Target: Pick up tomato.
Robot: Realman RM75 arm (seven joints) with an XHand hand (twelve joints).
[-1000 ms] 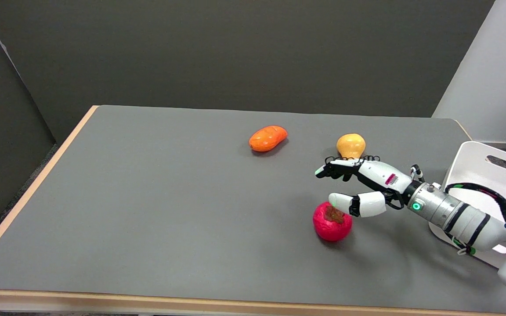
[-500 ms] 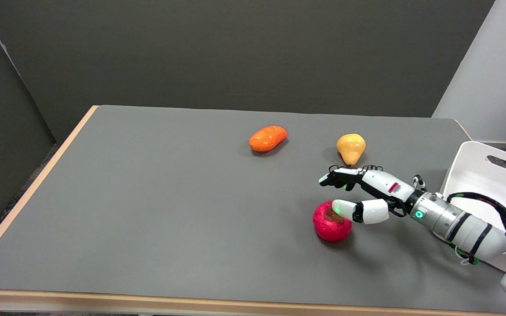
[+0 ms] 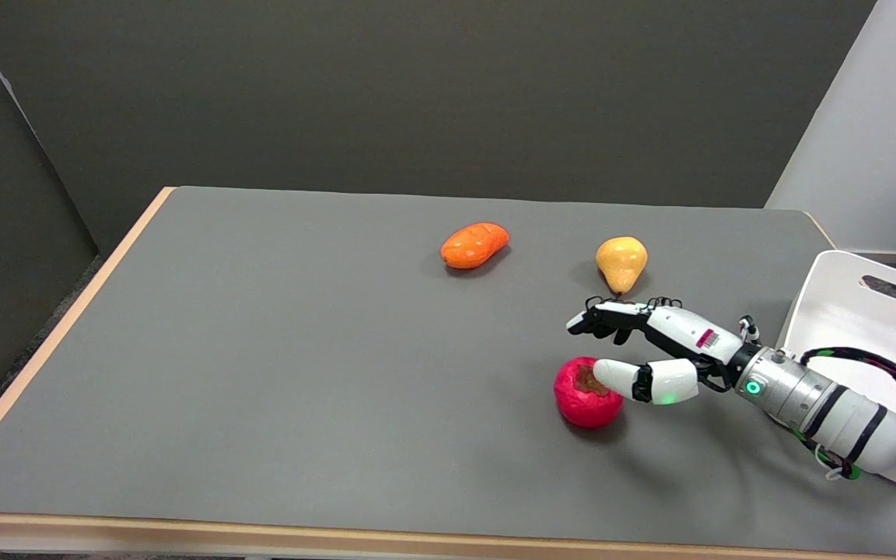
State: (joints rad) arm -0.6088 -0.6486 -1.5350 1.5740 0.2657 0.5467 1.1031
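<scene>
The tomato (image 3: 584, 397), red with a brownish stem hollow on top, lies on the grey table (image 3: 300, 373) right of the middle, toward the near side. My right hand (image 3: 650, 350) hovers just right of it and over its top. The thumb's white tip overlaps the tomato's upper right side; whether it touches cannot be told. The other fingers (image 3: 600, 323) stretch out to the left beyond the tomato, apart from the thumb. Nothing is held in the hand.
An orange fruit (image 3: 474, 245) lies farther back near the middle. A yellow pear (image 3: 621, 263) stands behind my hand, close to the fingers. A white bin sits at the table's right edge, beside my forearm.
My right hand has sunk and drawn slightly right and nearer, uncovering the pear. The thumb tip now lies lower over the tomato's top right. The tomato has not moved.
</scene>
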